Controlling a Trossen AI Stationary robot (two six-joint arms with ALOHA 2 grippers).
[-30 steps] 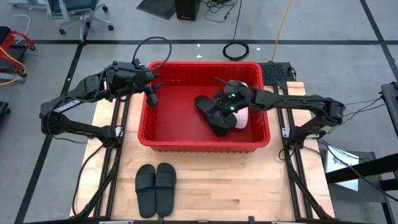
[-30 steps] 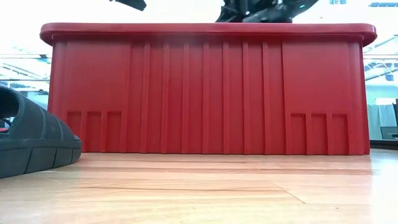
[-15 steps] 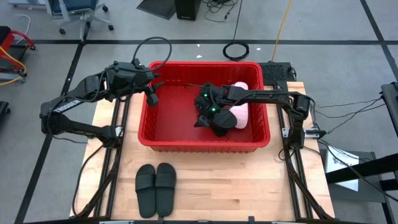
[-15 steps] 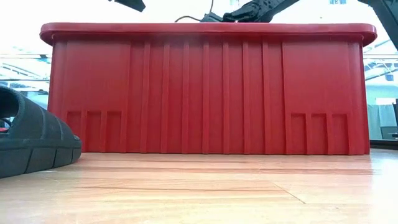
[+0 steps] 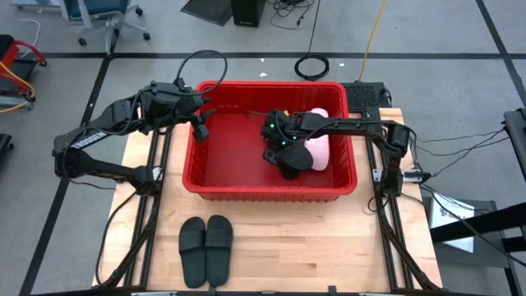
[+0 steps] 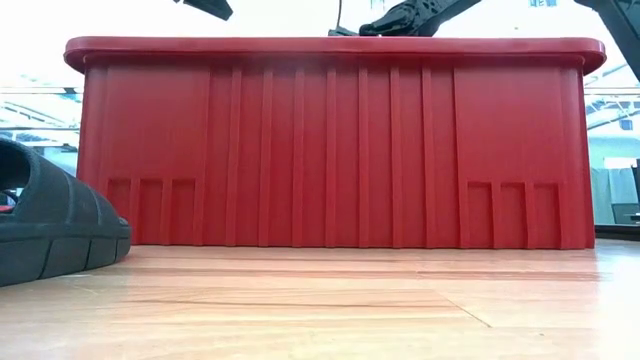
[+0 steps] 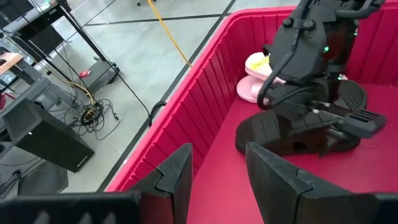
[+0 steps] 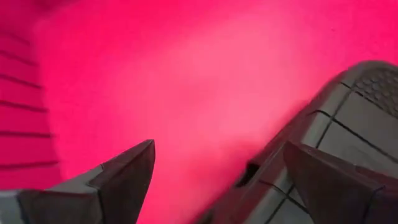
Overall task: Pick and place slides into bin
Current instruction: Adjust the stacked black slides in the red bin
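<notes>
Lying in the red bin, ribbed black slides under the wide-open, empty right gripper.

The high view looks down at a slant on the whole table. The low view sits at table height, close against the bin wall. The left wrist view faces along the bin past the left claw. The right wrist view, pressed near the bin floor beyond the right claw, probably shows a black slide.
</notes>
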